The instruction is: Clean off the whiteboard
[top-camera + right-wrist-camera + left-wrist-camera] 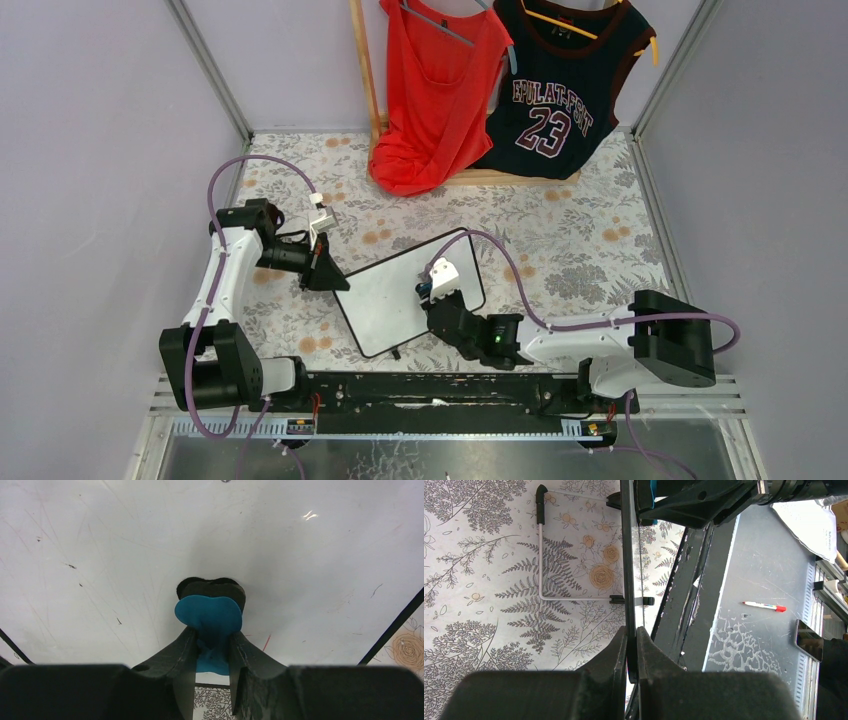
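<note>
— Whiteboard [400, 300]: where does it sit, and how does it look?
— Mid-table on the flowered cloth [600, 230], turned askew. It has a white face, a thin black frame and rounded corners. Close up it shows fine scratches and one short red streak [266, 642].
— And the grips?
— The left gripper [325, 268] has its jaws pinched on the board's left edge. The right gripper [437, 290] is clamped on a blue eraser [209, 614] set against the white face.
— Any writing?
— The dark jersey [560, 90] at the back reads "23". The lettering above it may say "EPULAT-FEST", but it's too small to be sure. The red-capped marker [764, 605] has no legible print.
</note>
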